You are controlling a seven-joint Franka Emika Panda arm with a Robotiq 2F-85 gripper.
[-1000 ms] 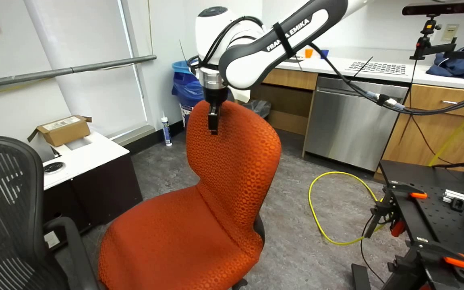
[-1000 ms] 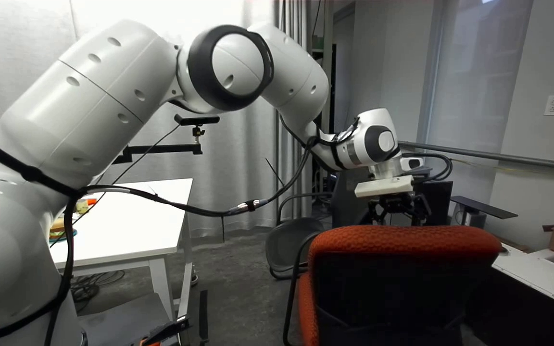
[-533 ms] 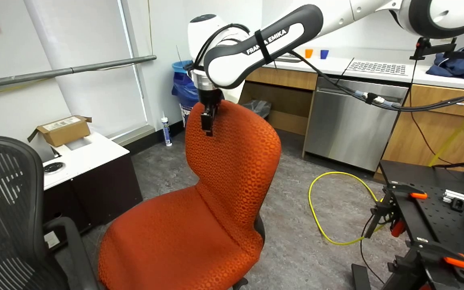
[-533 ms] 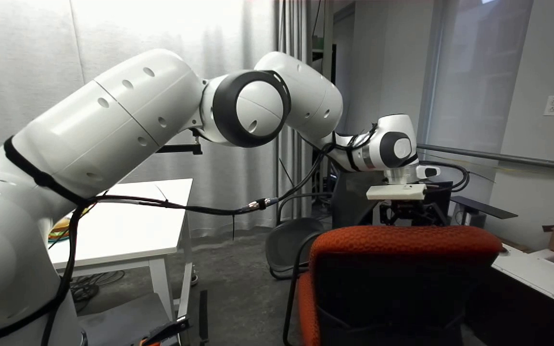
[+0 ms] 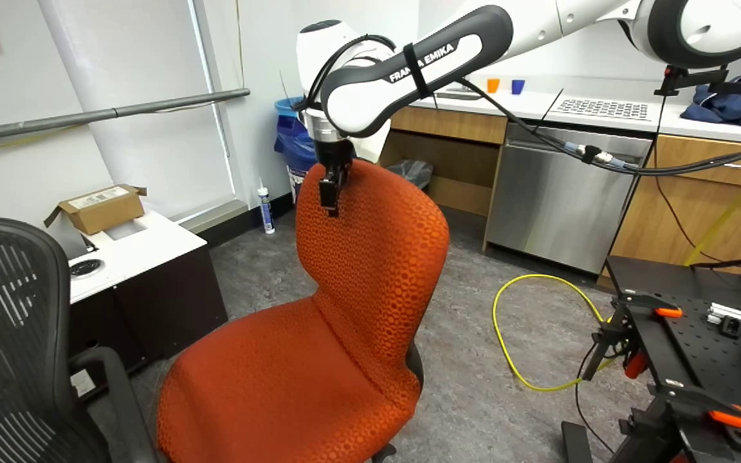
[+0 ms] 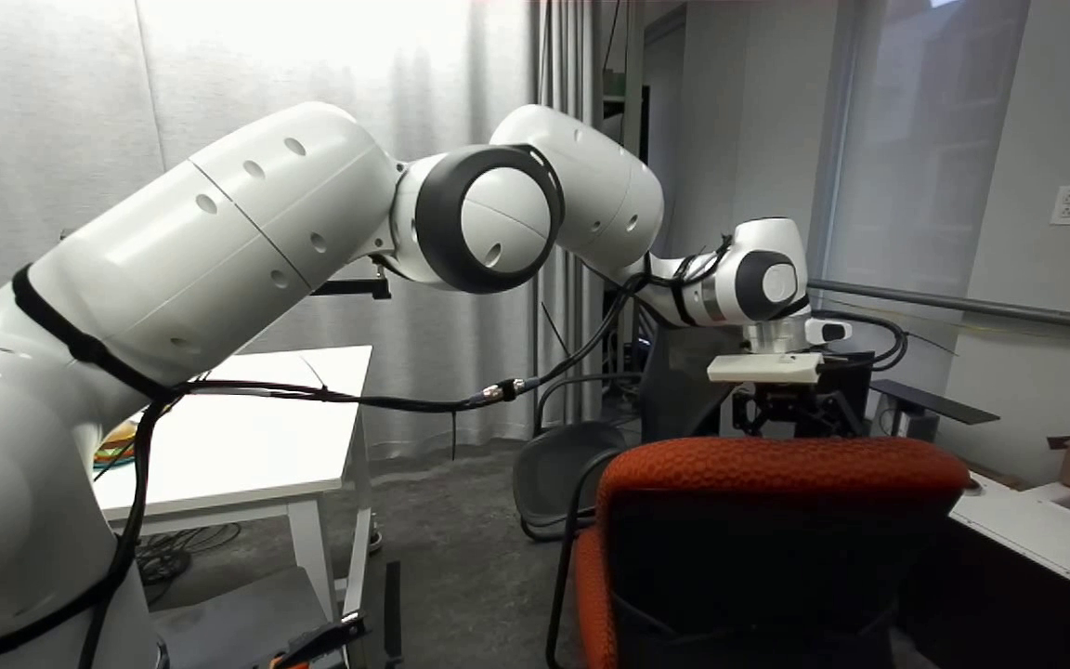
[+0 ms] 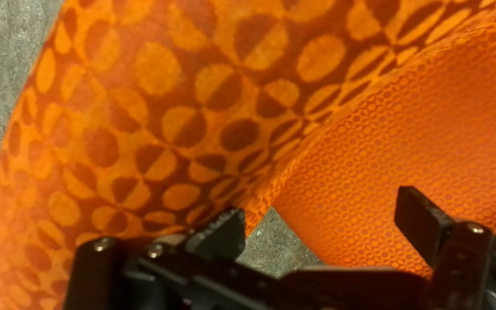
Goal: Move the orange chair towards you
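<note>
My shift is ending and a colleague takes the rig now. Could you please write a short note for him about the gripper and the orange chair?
Gripper: open, jaws apart, by the upper part of the backrest; I cannot tell whether the two touch.
Orange chair: upright, to the right of the black mesh chair in an exterior view.
Done: the gripper is at the backrest; no closed grip shows.
Left: probably close on the backrest or hook it, then draw the chair towards the robot.
</note>
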